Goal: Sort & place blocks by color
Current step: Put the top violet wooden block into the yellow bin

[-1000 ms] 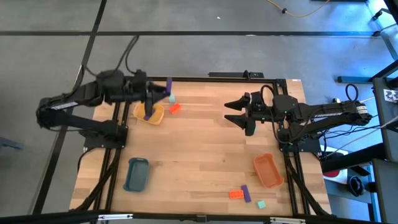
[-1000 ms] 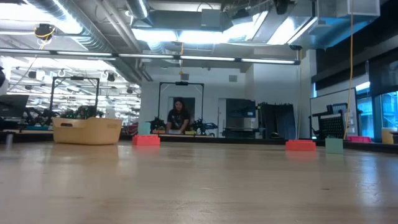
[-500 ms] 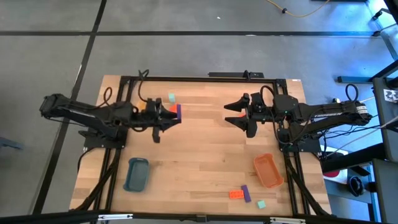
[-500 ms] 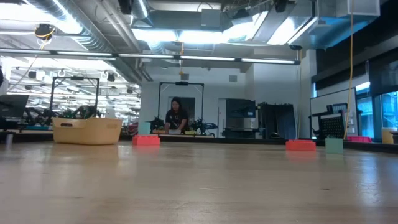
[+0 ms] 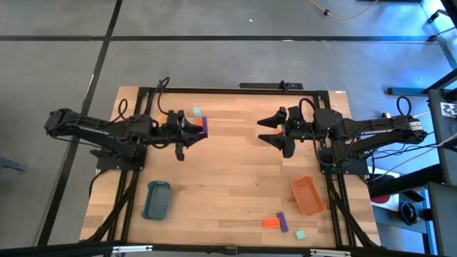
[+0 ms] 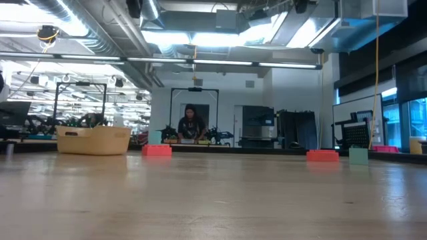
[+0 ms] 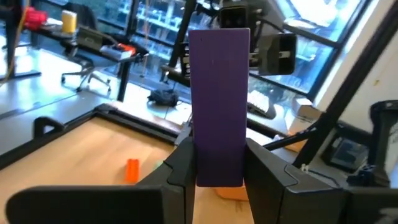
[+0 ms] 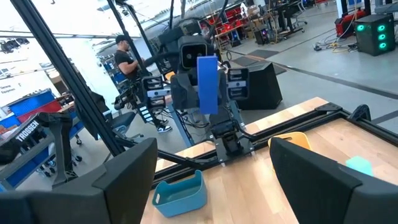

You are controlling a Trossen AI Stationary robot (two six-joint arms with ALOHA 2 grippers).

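L gripper (image 5: 202, 128) jaws clamped on purple block (image 7: 219, 106), held upright above worktop (image 5: 228, 171). R gripper (image 5: 265, 130) hovers mid-worktop, jaws wide open, empty.

The counter (image 5: 228, 168) is pale wood with a smooth, satin sheen. On it, the blue tray (image 5: 156, 200) looks like glossy plastic, and the purple block (image 7: 217, 106) is matt plastic.

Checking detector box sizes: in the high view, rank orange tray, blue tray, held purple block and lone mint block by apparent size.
1. Orange tray and blue tray: look alike, no clear winner.
2. Purple block, gripped by the left gripper.
3. Mint block, smallest.
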